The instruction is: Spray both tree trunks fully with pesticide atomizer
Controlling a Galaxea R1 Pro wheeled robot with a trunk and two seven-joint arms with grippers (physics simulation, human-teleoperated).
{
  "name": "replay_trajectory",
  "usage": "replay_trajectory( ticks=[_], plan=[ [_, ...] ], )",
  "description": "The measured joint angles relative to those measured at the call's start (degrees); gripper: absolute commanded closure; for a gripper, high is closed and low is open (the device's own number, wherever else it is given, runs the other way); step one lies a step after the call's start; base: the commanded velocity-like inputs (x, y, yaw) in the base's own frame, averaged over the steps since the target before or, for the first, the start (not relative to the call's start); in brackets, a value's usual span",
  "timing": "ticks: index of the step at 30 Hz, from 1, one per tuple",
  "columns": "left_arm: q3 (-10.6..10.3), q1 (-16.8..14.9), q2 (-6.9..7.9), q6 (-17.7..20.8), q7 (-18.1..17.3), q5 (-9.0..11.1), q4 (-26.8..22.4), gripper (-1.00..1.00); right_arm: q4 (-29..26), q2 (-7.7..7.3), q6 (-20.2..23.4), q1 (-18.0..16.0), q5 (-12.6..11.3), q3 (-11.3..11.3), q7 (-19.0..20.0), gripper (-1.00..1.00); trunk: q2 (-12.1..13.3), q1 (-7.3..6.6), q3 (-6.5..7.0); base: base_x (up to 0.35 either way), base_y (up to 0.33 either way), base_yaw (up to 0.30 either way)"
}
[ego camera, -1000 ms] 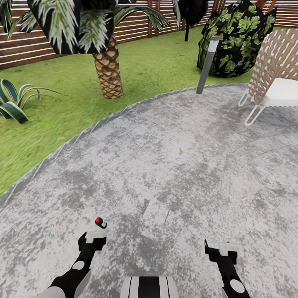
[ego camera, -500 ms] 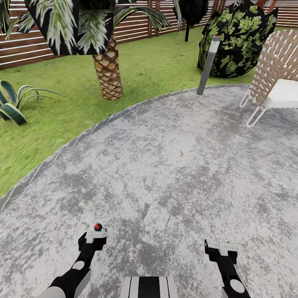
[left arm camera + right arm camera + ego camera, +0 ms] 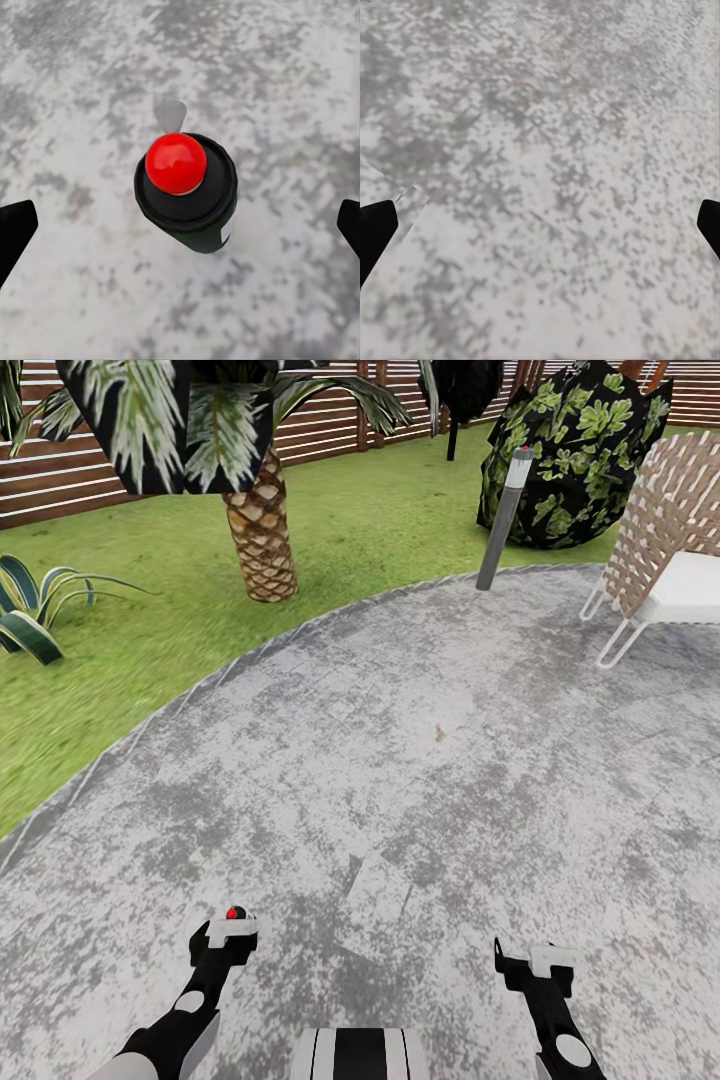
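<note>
Hovering with left gripper [image 3: 180,225] spread wide astride the pesticide atomizer [image 3: 186,191], seemingly untouched; lowering and pinching needed next; right gripper [image 3: 540,225] spread, idle.

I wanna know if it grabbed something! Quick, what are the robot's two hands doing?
Left gripper: open, above the small dark red-topped spray bottle, not holding it.
Right gripper: open, holding nothing, over grey concrete paving.

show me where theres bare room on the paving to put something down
Most of the grey concrete floor is bare: the wide middle stretch between the lawn edge and the white chair, and the patch between the two grippers. It is taken at the left gripper, where the pesticide atomizer stands between open fingers, and near the post by the chair.
</note>
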Motion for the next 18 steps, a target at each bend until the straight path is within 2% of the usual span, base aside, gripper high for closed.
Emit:
replay_trajectory(
  ticks=[3,11,18],
  plan=[
    [0.0,0.0,0.01,0.0,0.0,0.0,0.0,-1.00,0.0,0.00,0.0,0.0,0.0,0.0,0.0,-1.00,0.0,0.03,-0.22,0.000,0.000,0.000],
    [0.0,0.0,-0.06,-0.1,0.0,0.0,0.1,-1.00,0.1,0.00,0.0,0.0,0.0,0.0,-0.1,-1.00,-0.1,0.24,-2.41,0.000,0.000,0.000],
    [0.0,0.5,-0.15,-0.3,0.0,0.1,0.0,-1.00,0.1,0.00,0.0,0.0,0.0,0.0,0.0,-1.00,-0.1,0.23,-2.75,0.000,0.000,0.000]
  ],
)
